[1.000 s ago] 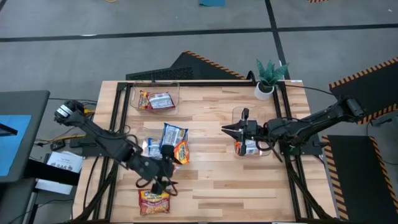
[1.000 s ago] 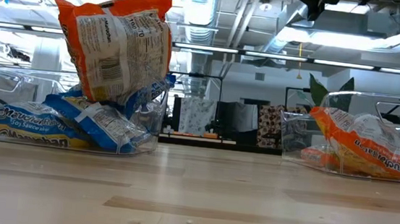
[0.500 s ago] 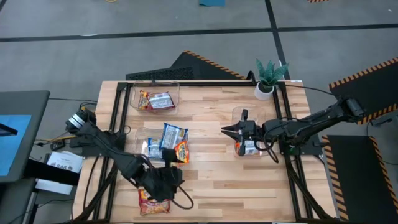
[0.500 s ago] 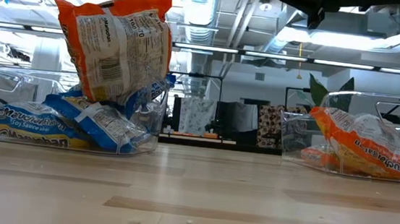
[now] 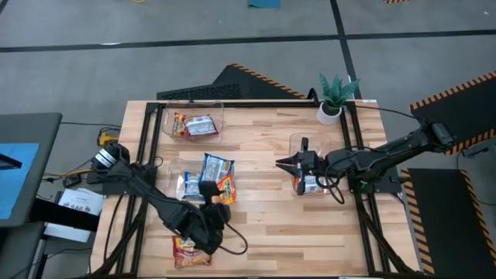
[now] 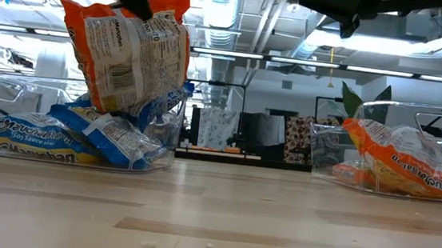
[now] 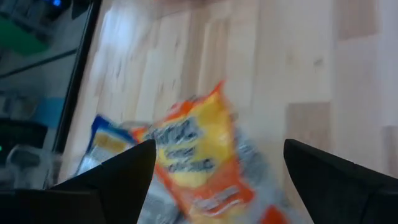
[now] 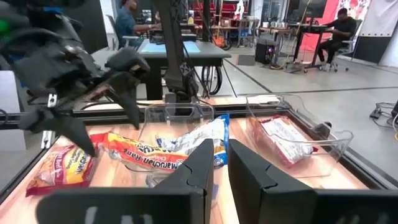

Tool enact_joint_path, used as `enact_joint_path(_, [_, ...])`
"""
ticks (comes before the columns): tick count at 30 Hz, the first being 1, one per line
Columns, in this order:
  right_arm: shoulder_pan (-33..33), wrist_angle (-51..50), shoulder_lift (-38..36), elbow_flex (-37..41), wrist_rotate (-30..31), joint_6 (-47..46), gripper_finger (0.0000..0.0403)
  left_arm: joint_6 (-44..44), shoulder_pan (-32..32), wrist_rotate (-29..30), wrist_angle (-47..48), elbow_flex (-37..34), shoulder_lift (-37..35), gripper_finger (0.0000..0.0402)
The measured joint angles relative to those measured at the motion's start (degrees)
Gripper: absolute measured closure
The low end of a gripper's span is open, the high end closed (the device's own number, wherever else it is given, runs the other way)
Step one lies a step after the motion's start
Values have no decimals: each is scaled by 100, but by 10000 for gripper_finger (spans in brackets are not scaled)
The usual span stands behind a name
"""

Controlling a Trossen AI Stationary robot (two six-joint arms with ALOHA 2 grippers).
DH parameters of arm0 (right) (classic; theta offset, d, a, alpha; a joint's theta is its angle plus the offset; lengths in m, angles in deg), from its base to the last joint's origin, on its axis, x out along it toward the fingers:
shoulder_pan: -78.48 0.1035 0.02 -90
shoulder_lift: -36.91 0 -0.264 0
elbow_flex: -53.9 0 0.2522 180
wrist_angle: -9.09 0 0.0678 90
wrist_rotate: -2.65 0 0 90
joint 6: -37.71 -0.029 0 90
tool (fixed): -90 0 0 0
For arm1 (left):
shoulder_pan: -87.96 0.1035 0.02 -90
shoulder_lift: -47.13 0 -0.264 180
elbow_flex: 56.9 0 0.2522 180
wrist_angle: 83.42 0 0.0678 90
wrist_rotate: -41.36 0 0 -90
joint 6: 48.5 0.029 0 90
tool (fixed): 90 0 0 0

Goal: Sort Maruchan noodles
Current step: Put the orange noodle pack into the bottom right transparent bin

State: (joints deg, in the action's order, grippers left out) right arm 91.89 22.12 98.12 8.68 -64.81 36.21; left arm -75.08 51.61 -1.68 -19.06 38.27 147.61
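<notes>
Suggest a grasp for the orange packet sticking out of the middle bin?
Take the orange packet by its raised upper edge, coming from above. In the low view it stands tilted on the blue packets, its top well clear of the bin wall. The left tool, open, already faces it.

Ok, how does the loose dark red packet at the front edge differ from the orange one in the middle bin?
The loose dark red packet lies flat on the bare table, partly under the left gripper. The binned orange packet leans tilted on blue packets inside the clear bin. Both wear Maruchan wrappers, the loose one dark red and yellow, the binned one orange-yellow.
</notes>
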Motion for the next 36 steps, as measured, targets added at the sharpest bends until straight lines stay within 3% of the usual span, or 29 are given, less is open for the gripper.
enact_joint_path(16, [-2,-2,-2,0,2,-4,332,-366,309,-314,52,-566,-2,75])
enact_joint_path(20, [-2,-2,-2,0,2,-8,332,-368,316,-317,102,-566,-2,157])
enact_joint_path(25, [-2,-4,-2,0,2,-17,332,-194,329,-274,151,-566,-7,347])
enact_joint_path(26, [-2,-4,-2,0,2,-17,332,-128,328,-273,143,-566,-7,368])
enact_joint_path(30, [-2,-2,-2,0,2,-17,332,3,327,-234,556,-259,-7,371])
enact_joint_path(36, [-2,-4,-2,0,2,-14,332,54,163,768,1917,841,-47,371])
